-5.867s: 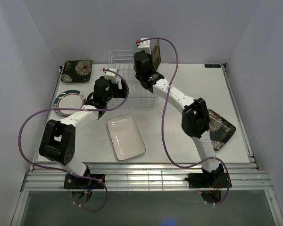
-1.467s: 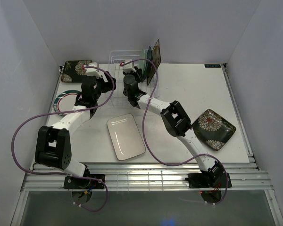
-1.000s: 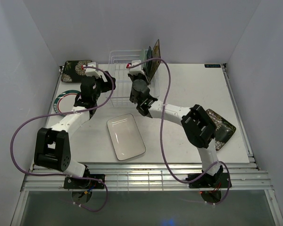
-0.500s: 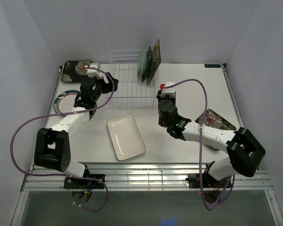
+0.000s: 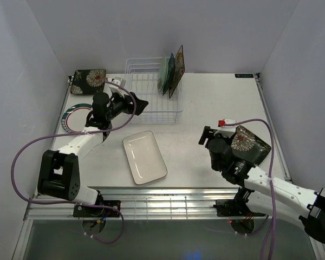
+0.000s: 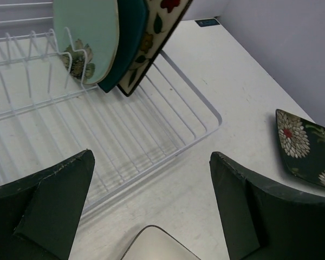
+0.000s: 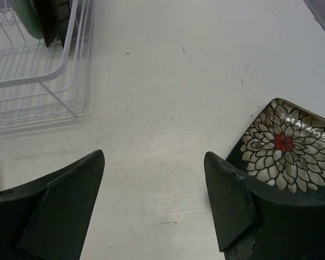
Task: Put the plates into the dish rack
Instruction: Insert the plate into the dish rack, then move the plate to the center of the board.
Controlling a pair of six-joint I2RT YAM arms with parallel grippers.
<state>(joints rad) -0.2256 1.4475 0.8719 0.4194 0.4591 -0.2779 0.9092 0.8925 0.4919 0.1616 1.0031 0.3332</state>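
Three plates stand on edge at the right end of the dish rack (image 5: 151, 100): the mint-green plate (image 6: 86, 32), the teal plate (image 6: 130, 38) and the cream floral plate (image 6: 161, 24), all leaning the same way. Four more lie flat on the worktop (image 5: 216, 97). My right jaws are spread wide with nothing between them, well above the worktop just left of the dark floral plate (image 7: 284, 143), which lies face up at the near right. I take this as the approach for picking it. To do it well, I want one finger under the raised rim and the other over the top. I should close only once the rim is well inside, since a shallow bite could let the plate tip out on the lift. The plate is square, so it has no long axis to speak of. It sits diamond-wise to the worktop's edges, one corner pointing toward my right jaws, and that corner looks like the easiest way in. My left jaws are parted and empty too, hovering by the rack's near rail.
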